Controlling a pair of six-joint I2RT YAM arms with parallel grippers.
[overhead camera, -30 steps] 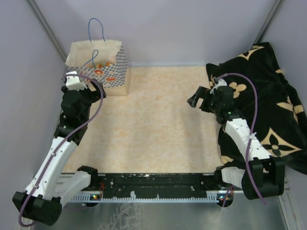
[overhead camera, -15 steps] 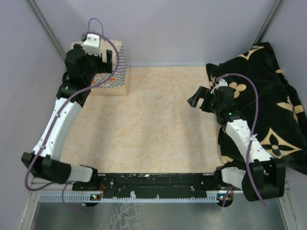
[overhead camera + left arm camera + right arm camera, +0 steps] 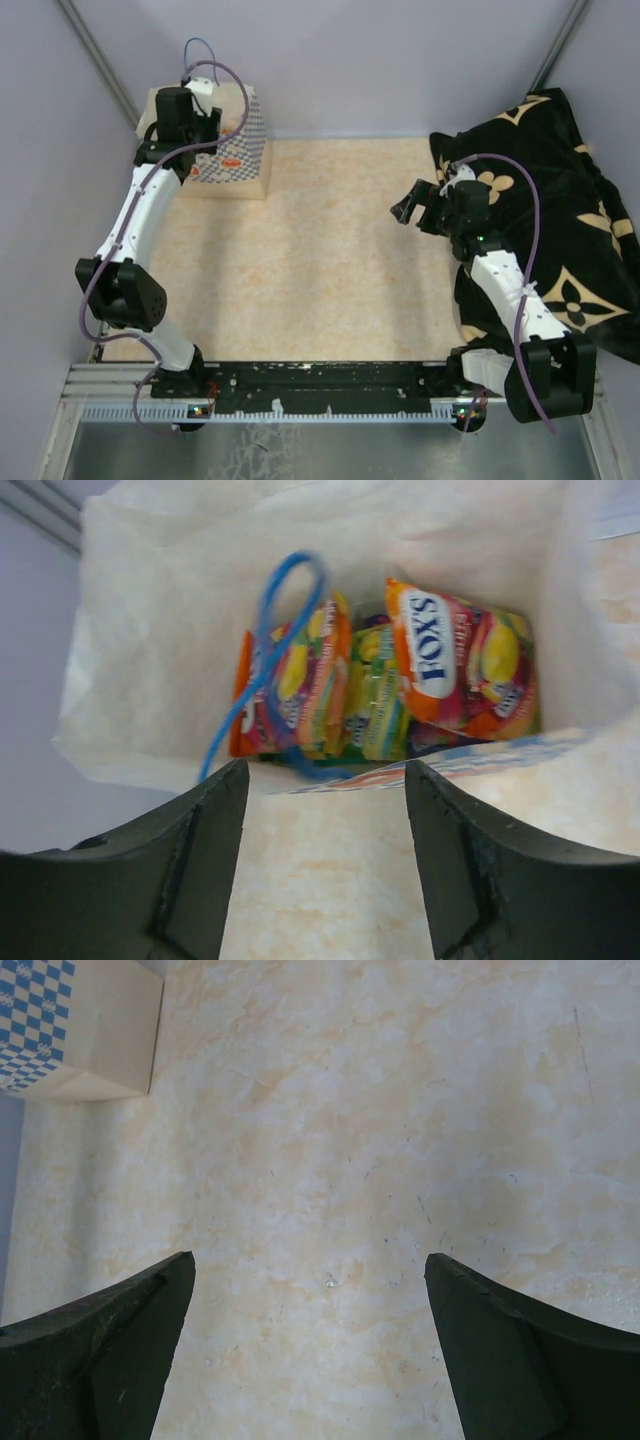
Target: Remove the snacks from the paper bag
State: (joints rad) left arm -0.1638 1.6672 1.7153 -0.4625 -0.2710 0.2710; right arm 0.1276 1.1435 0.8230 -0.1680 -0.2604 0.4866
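The paper bag (image 3: pixel 240 150) stands open at the table's far left corner, beige with blue-white checked sides. My left gripper (image 3: pixel 205 135) hangs open over its mouth. In the left wrist view the bag (image 3: pixel 160 600) holds several glossy snacks: an orange packet (image 3: pixel 450 660) at the right, a green one (image 3: pixel 375 705) in the middle, an orange one (image 3: pixel 295 680) at the left. A blue cord handle (image 3: pixel 265 650) loops over them. My left gripper (image 3: pixel 325 780) is empty above the near rim. My right gripper (image 3: pixel 408 210) is open and empty over the bare table (image 3: pixel 330 1160).
A black cloth with gold flower marks (image 3: pixel 560 200) lies along the right side under the right arm. Grey walls close in at the left and back. The bag's corner also shows in the right wrist view (image 3: pixel 70 1030).
My left arm has stretched forward from beside the bag to above its open mouth, the wrist now pointing down into it. The right arm has not moved.
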